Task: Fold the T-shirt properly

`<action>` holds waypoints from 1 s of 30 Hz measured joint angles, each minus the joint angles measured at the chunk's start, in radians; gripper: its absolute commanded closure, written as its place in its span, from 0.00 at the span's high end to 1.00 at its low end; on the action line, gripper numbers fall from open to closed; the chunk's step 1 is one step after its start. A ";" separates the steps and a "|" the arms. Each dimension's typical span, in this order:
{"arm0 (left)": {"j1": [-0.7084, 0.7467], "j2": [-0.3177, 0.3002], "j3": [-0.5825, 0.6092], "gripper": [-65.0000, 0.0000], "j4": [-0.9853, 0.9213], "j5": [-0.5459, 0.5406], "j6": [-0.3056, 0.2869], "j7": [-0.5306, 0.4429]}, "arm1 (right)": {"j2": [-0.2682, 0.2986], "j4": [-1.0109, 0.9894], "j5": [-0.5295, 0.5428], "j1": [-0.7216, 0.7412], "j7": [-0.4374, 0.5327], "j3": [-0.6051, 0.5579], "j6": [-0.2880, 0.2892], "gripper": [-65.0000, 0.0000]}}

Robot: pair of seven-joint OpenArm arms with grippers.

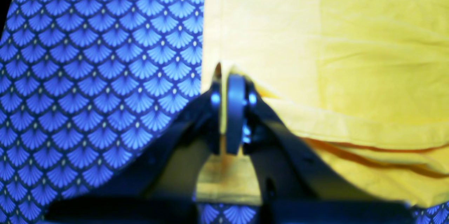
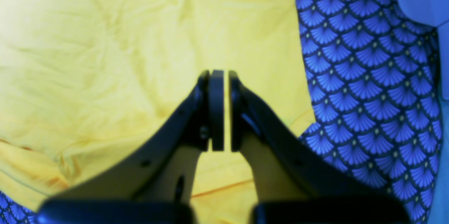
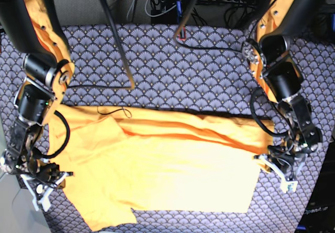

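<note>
Where T-shirt (image 1: 315, 59) hem ends, patterned cloth (image 1: 98, 69).

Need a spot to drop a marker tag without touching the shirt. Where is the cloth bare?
Widest bare scallop-patterned cloth: the far band between T-shirt and cables. A narrow strip runs along the shirt's near hem. Crowded: both side edges, where left gripper and right gripper sit shut at the fabric.

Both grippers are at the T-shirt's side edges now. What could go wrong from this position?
1. The left gripper pinches only a thin bit of the T-shirt edge, so the fabric may slip out.
2. The right gripper is shut, but no fabric shows between its jaws; that side may stay behind, making the fold crooked.
</note>
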 measured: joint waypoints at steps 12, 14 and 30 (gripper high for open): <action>0.029 0.007 -0.003 0.00 0.000 0.000 0.000 0.001 | -0.001 -0.001 0.008 -0.124 -0.051 0.032 0.000 0.03; 0.030 0.009 -0.003 0.00 0.000 0.000 0.000 0.000 | 0.000 0.000 0.007 -0.135 -0.052 0.043 0.000 0.10; 0.057 0.005 -0.006 0.00 0.003 0.005 0.000 0.014 | 0.039 0.000 0.229 -0.135 -0.207 0.193 -0.003 0.45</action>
